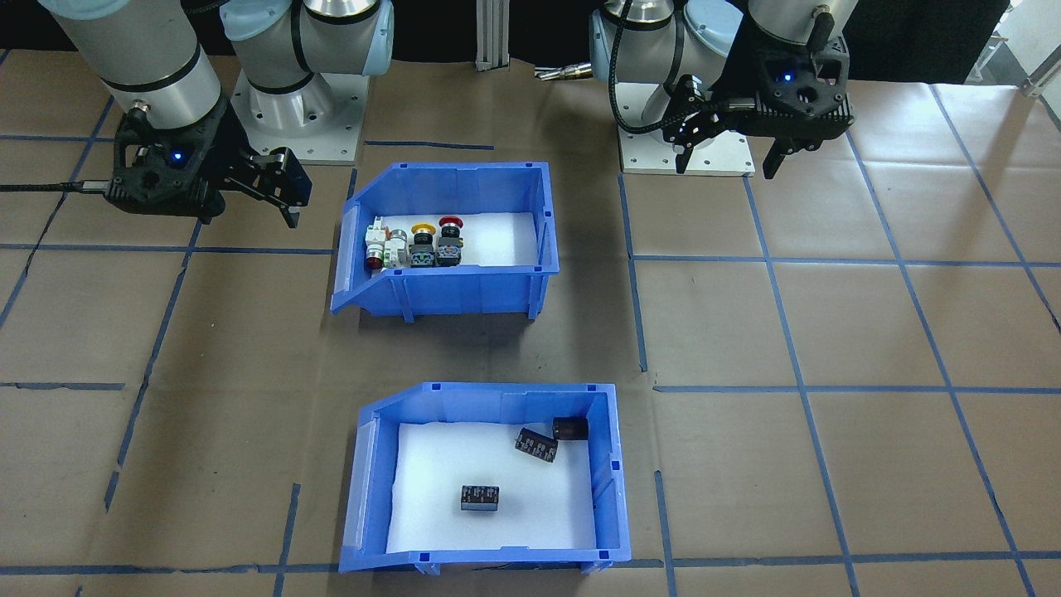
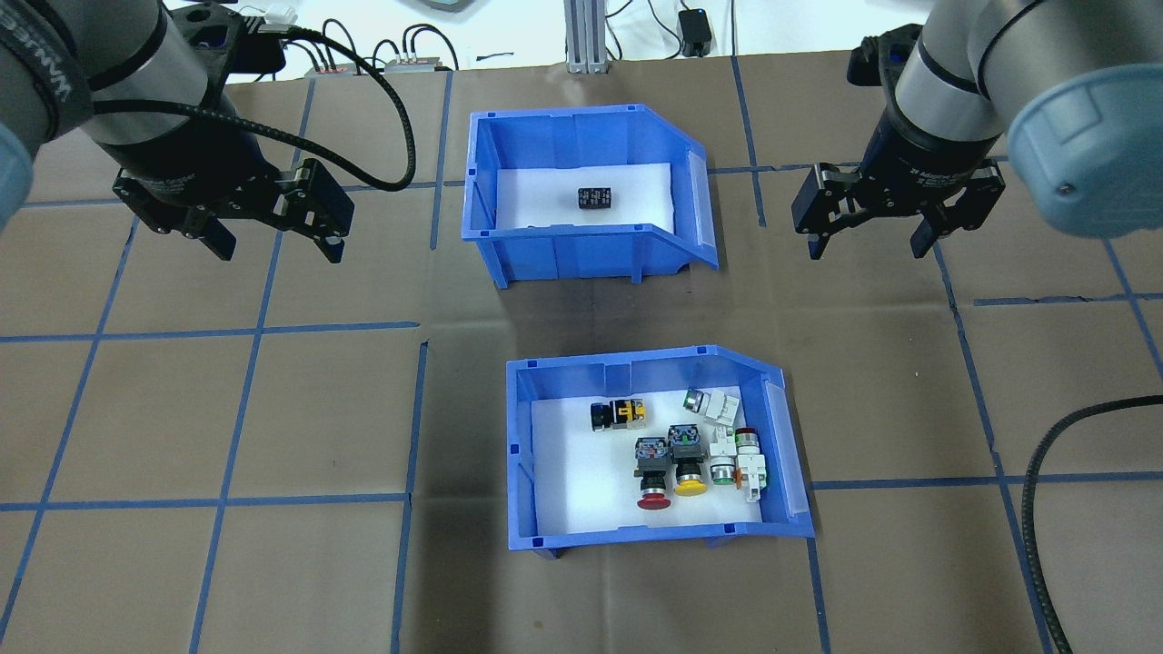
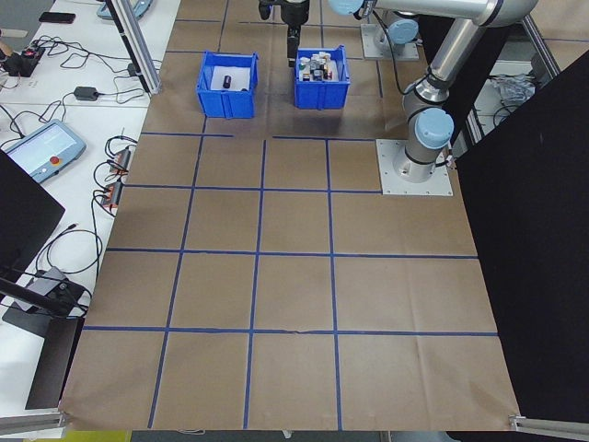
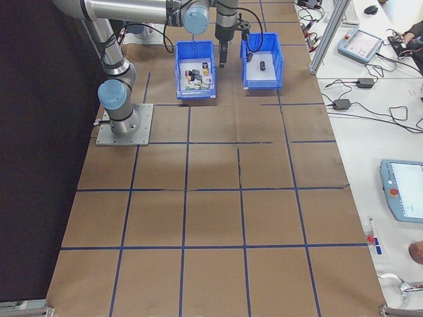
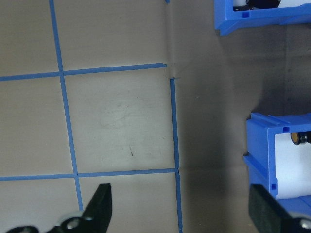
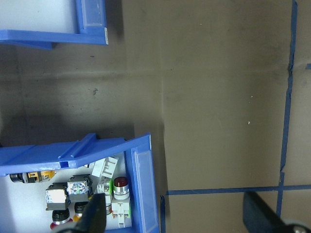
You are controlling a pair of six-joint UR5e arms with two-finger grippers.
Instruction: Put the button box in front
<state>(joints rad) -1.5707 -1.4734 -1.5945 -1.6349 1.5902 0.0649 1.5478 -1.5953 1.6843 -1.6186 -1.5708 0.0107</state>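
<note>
Two blue bins are seen on the paper-covered table [image 2: 273,563], one behind the other near its middle, with two grippers raised to either side. In the overhead view, the left gripper [image 2: 273,243] is held above the table toward its left edge, fingers spread apart, nothing between them and nothing touched. The second bin [image 2: 581,238], toward the table's far edge, is shown in the front-facing view holding three small black parts on white foam. The button box [image 2: 654,536], just nearer the robot, is a blue open-front bin with a white foam floor; about seven push-button switches with red, yellow and green caps are clustered toward its open right side. The right gripper [image 2: 874,245], toward the right edge, is likewise spread wide and empty.
</note>
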